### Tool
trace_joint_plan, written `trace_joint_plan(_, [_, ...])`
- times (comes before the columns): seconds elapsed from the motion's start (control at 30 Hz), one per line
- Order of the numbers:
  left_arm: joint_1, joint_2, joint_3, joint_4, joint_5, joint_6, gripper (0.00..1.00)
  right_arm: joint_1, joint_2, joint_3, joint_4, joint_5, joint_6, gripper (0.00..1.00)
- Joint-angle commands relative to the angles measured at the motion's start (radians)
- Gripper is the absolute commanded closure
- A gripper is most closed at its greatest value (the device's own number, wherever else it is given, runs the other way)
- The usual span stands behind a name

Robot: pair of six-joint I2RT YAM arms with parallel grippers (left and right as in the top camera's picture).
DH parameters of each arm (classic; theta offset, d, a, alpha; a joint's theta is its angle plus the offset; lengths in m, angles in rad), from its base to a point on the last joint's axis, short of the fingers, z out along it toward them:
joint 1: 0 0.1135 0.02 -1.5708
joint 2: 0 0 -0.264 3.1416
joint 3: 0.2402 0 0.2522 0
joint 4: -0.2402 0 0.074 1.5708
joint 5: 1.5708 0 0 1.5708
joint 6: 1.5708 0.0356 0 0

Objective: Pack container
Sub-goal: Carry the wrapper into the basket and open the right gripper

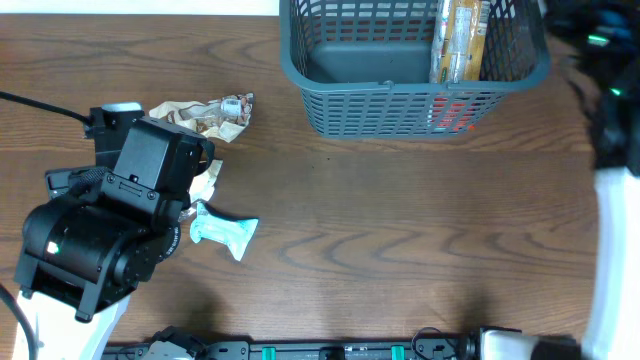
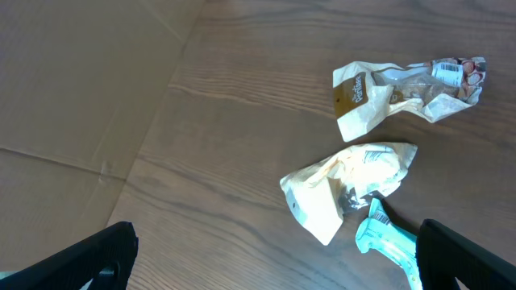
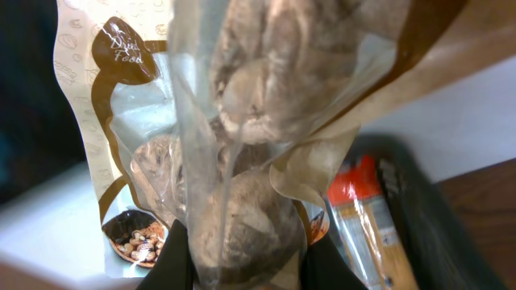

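The dark grey-blue latticed container (image 1: 330, 110) stands at the table's far edge, right of centre. A golden snack packet (image 1: 457, 40) lies inside it, and something red (image 1: 455, 112) shows through its front wall. My right gripper (image 3: 246, 270) is shut on a clear and brown packet of dried food (image 3: 258, 121), with an orange-topped packet (image 3: 363, 217) just beyond it. My left gripper (image 2: 274, 262) is open and empty above the table. A teal packet (image 2: 385, 240) lies by its right finger, a cream packet (image 2: 343, 187) and a beige-brown packet (image 2: 403, 84) farther ahead.
In the overhead view the left arm (image 1: 110, 230) covers part of the cream packet (image 1: 207, 185). The teal packet (image 1: 225, 232) and the beige-brown packet (image 1: 205, 115) lie beside the arm. The right arm's white body (image 1: 612, 260) runs along the right edge.
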Motion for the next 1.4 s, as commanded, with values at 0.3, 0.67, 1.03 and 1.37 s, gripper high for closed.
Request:
trace_joint_plan(0.3, [0.006,0.004,0.002,-0.046,-0.006,-0.02,0.01,0.042,0.286,0.0,-0.147,0.184,-0.291,0.95])
trace_joint_plan(0.67, [0.006,0.004,0.002,-0.032,-0.006,-0.019,0.01,0.023,0.358,0.0,-0.227,0.184,-0.317,0.83])
trace_joint_plan(1.03, [0.006,0.004,0.002,-0.026,-0.006,-0.02,0.01,0.023,0.38,0.005,-0.225,0.157,-0.317,0.23])
trace_joint_plan(1.37, [0.006,0.004,0.002,0.02,-0.005,-0.02,0.01,0.023,0.38,0.205,-0.281,0.086,-0.29,0.12])
